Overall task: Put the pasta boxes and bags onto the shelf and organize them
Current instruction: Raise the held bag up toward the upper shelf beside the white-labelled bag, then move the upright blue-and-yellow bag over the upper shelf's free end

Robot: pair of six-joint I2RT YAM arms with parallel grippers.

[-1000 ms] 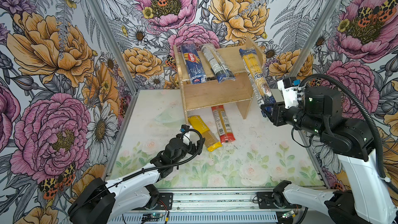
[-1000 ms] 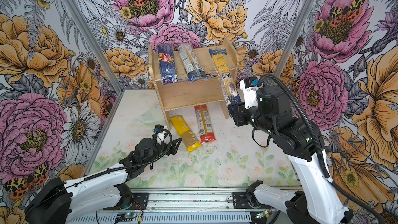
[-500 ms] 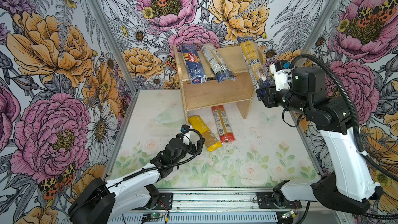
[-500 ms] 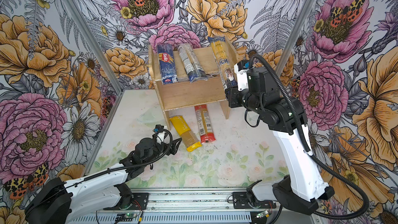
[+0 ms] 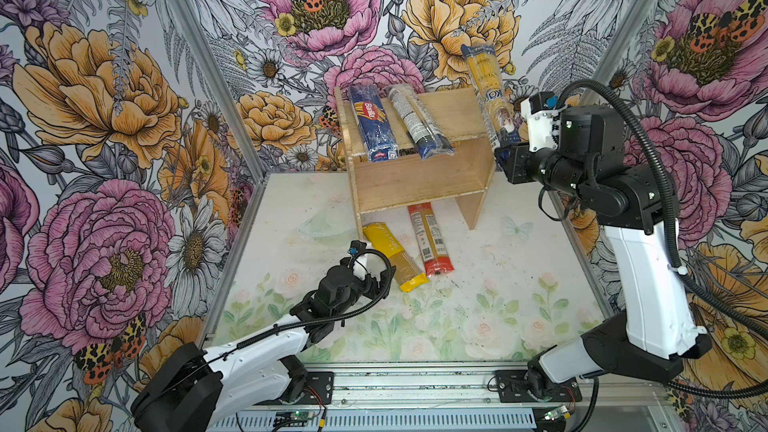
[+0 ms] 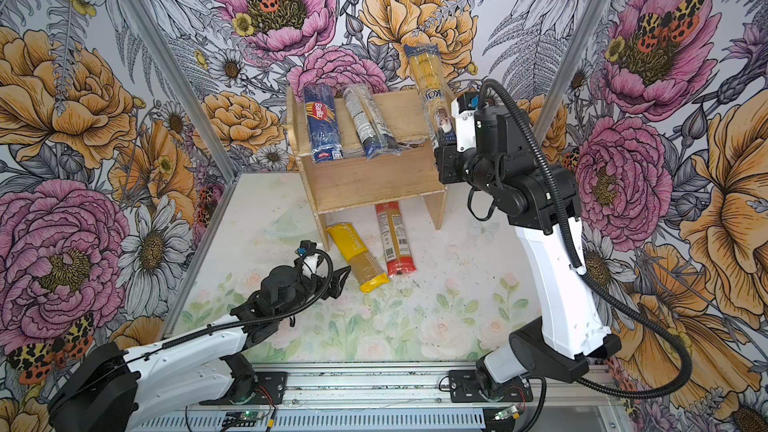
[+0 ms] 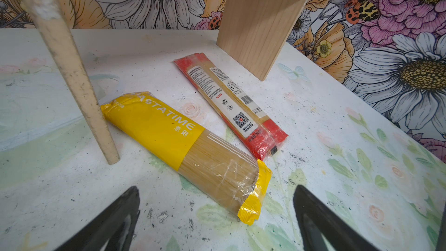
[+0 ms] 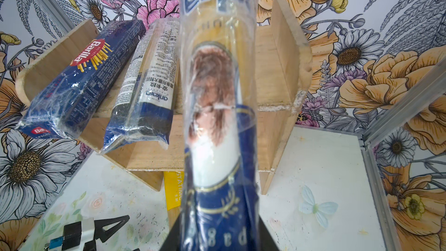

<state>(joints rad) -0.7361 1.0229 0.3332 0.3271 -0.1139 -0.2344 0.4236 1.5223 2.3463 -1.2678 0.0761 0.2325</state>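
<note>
My right gripper (image 5: 503,150) (image 8: 214,234) is shut on the blue lower end of the yellow-and-blue pack (image 5: 484,85) (image 8: 217,117). It holds the pack steeply tilted over the right end of the wooden shelf (image 5: 415,178) (image 6: 374,182). On the shelf's top tier lie the dark blue Barilla pack (image 5: 371,126) (image 8: 82,78) and the clear pack with a white label (image 5: 415,122) (image 8: 147,88). The yellow-ended pack (image 5: 395,257) (image 7: 183,146) and the red-ended pack (image 5: 430,238) (image 7: 231,102) lie on the table under the shelf's front. My left gripper (image 5: 374,280) (image 7: 217,213) stands open just short of the yellow end.
Flowered walls close in on three sides, and the shelf stands against the back one. The shelf's thin side panels (image 7: 72,73) reach down to the table beside the two loose packs. A metal rail (image 5: 415,384) runs along the front edge.
My right arm has lifted the yellow-and-blue pack up and back, from beside the shelf's right panel to over its top right end. The left arm has not moved.
</note>
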